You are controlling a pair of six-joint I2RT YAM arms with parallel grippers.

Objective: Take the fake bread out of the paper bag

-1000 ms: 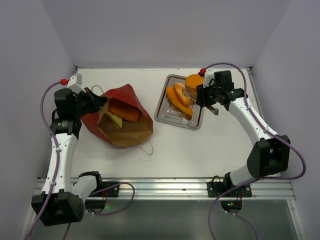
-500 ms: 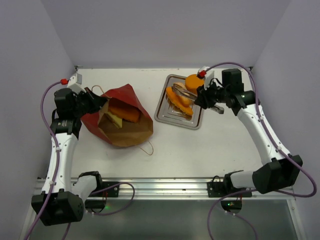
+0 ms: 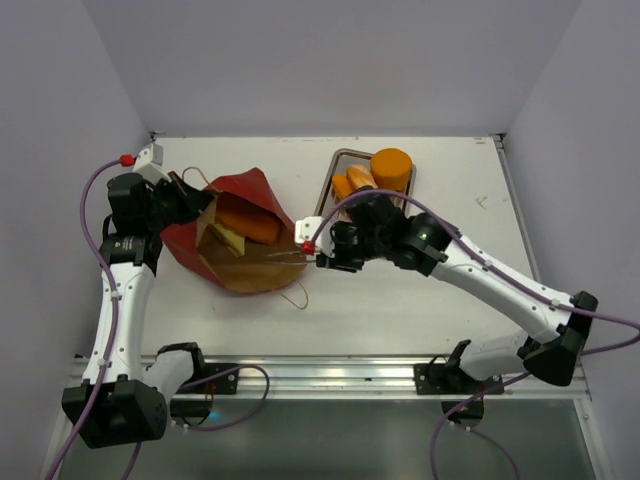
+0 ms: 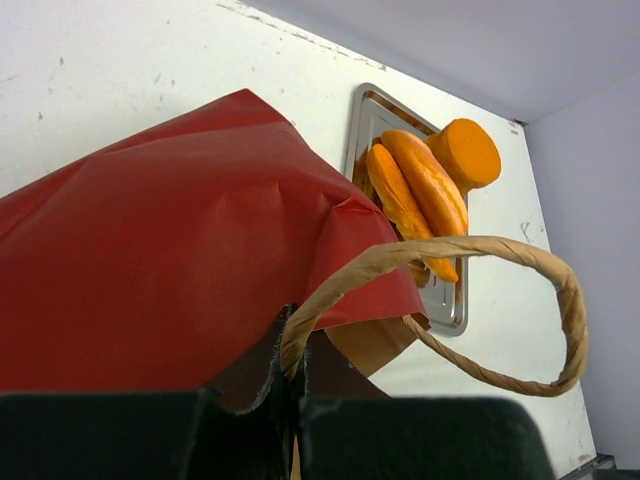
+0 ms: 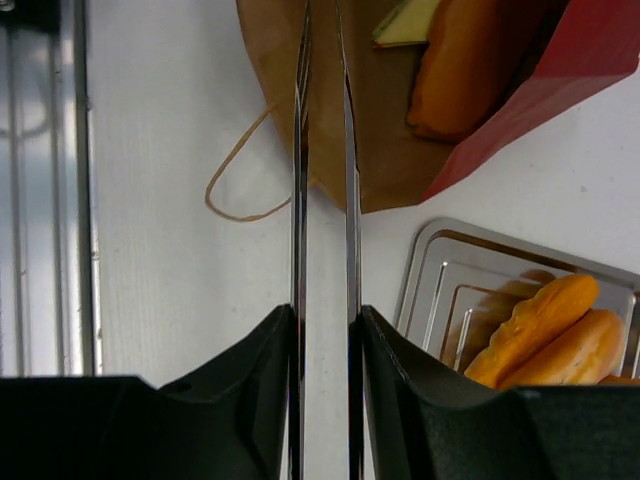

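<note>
The red paper bag (image 3: 243, 188) lies on its side at the left, its brown mouth facing the near right. Inside it show fake bread pieces: an orange slab (image 3: 252, 227) and a triangular sandwich (image 3: 231, 240). My left gripper (image 3: 196, 206) is shut on the bag's rim and cord handle (image 4: 430, 255). My right gripper (image 3: 326, 250) is shut on metal tongs (image 5: 300, 150). Their thin blades stand slightly apart with nothing between them, tips over the bag's (image 5: 385, 140) brown lip. The slab (image 5: 470, 70) lies just behind the tips.
A metal tray (image 3: 341, 154) stands at the back, right of the bag, holding a round bun (image 3: 391, 168) and long bread pieces (image 3: 353, 183). The bag's second cord handle (image 3: 296, 297) lies loose on the table. Side walls close in the table on both sides.
My right arm has swung from over the tray to the left and nearer, bringing the tongs to the bag's mouth. The left arm and the bag have not moved.
</note>
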